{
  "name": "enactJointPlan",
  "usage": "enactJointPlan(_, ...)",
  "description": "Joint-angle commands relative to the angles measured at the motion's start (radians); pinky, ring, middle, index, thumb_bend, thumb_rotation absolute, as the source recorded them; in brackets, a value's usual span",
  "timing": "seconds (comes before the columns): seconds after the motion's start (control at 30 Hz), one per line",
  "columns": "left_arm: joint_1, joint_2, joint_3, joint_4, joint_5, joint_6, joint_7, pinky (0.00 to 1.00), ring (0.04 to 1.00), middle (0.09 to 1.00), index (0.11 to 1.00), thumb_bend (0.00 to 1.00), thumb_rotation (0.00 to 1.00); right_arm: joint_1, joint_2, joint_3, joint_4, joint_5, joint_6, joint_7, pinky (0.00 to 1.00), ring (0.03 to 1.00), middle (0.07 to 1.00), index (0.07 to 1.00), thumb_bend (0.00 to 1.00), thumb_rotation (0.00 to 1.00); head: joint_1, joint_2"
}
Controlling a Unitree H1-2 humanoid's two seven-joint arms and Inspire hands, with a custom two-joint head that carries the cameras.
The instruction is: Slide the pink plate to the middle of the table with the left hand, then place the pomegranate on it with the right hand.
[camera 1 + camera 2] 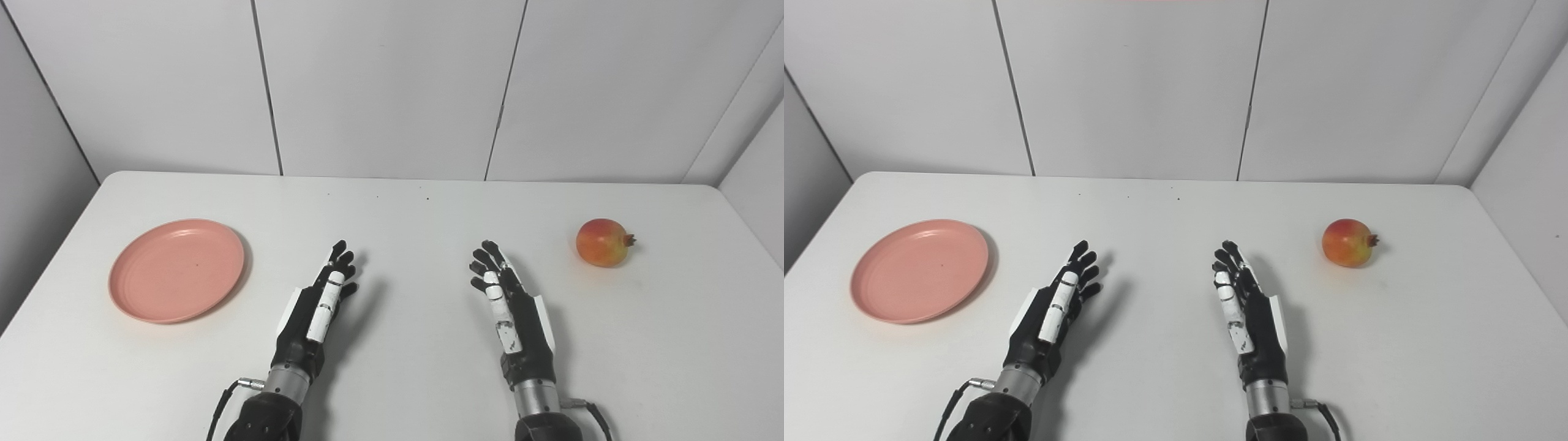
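White table: pink plate at left, untouched. Left hand and right hand held edge-on near centre, fingers extended and apart, empty. Pomegranate at right, well clear.

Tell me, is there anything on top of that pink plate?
No food lies on the pink plate; only a tiny dark speck shows. The pomegranate sits far right. The plate hides whatever is beneath it.
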Motion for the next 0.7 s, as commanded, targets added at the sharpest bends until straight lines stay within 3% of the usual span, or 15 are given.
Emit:
enactJointPlan(0.0, -0.025, -0.005, 0.000, -0.006, 0.004, -0.016, 0.001, 0.95, 0.965, 0.981, 0.973, 0.40, 1.00, 0.008, -0.007, -0.004, 0.022, 0.000, -0.049, 0.000, 0.85, 0.862, 0.876, 0.893, 0.52, 0.88, 0.000, 0.000)
enactJointPlan(0.67, -0.017, -0.014, 0.003, -0.019, 0.004, -0.006, 0.006, 0.95, 0.966, 0.977, 0.973, 0.38, 1.00, 0.009, -0.009, -0.004, 0.019, -0.001, -0.045, 0.001, 0.85, 0.866, 0.880, 0.895, 0.54, 0.89, 0.003, 0.002)
